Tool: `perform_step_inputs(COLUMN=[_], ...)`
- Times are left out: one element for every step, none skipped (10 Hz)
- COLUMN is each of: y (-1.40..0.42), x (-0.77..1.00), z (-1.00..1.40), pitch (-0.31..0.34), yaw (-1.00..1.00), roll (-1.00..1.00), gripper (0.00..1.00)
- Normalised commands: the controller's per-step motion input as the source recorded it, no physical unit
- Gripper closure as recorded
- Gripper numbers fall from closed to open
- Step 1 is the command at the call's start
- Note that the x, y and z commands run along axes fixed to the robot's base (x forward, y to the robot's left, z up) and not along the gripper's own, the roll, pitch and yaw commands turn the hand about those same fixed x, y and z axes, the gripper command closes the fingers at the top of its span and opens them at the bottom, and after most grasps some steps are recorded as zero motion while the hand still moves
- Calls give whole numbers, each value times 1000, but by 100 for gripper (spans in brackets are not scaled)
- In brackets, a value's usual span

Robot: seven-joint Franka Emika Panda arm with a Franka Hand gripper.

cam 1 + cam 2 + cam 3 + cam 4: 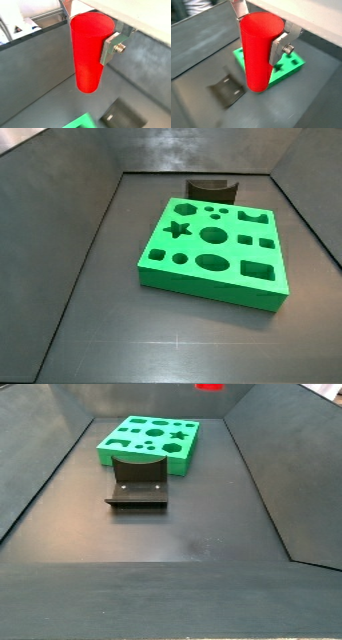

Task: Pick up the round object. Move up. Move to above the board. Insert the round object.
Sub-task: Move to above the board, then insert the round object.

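Hanging upright in gripper (259, 30): round object (260, 55)

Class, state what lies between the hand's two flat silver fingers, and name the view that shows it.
The tall bright red cylinder peg sits between the fingers of the hand, held high above the grey floor. Both wrist views show this.

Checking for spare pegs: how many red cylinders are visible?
1. The red cylinder is held upright in the gripper, raised above the floor, near the green board. None lies elsewhere.
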Motion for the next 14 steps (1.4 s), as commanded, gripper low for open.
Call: perform_step_inputs(y=[-1000,-1000,-1000,-1000,-1000,-1000,-1000,-834,-558,-284,0,14,80,80], x=[196,214,213,217,224,244,267,253,203,139,1000,1000,1000,1000], z=[-42,-41,-38,-30,-29,-21,-14,-7,0,13,-831,-800,-623,-546], pitch=[400,314,233,152,131,121,120,122,123,113,0,0,3,0], yaw=[-261,-113,-52,-29,-13,-2,5,6,4,7,0,0,0,0], roll=[-183,-138,-82,-26,-29,-12,-5,11,31,56,-57,-67,0,0], gripper=[100,100,100,100,100,100,100,100,100,100,100,100,100,100])
